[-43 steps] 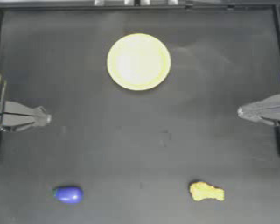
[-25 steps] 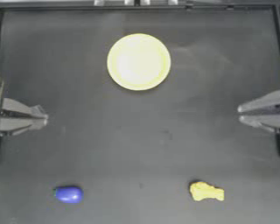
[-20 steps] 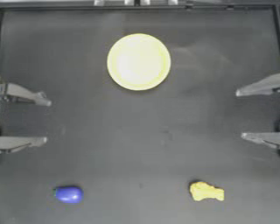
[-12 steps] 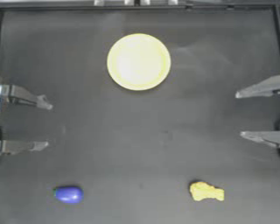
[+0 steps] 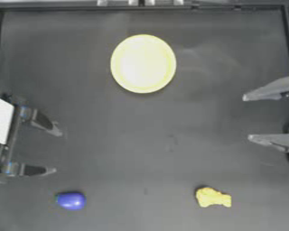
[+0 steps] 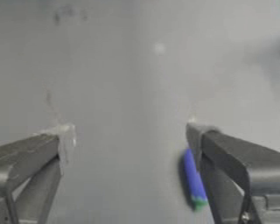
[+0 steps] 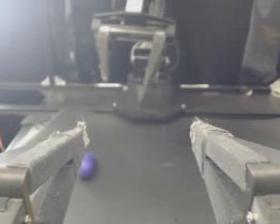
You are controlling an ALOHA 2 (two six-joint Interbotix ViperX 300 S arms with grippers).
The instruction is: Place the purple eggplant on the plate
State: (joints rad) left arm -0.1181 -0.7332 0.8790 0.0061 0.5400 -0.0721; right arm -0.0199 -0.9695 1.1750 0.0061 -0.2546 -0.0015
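My left hand and right hand gape wide, holding nothing, at the bench's sides. Eggplant lies near-left; plate sits far, middle.

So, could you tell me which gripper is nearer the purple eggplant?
Left. The left gripper sits just above the purple eggplant in the top view; the right gripper is far across the table.

Eggplant well apart from plate
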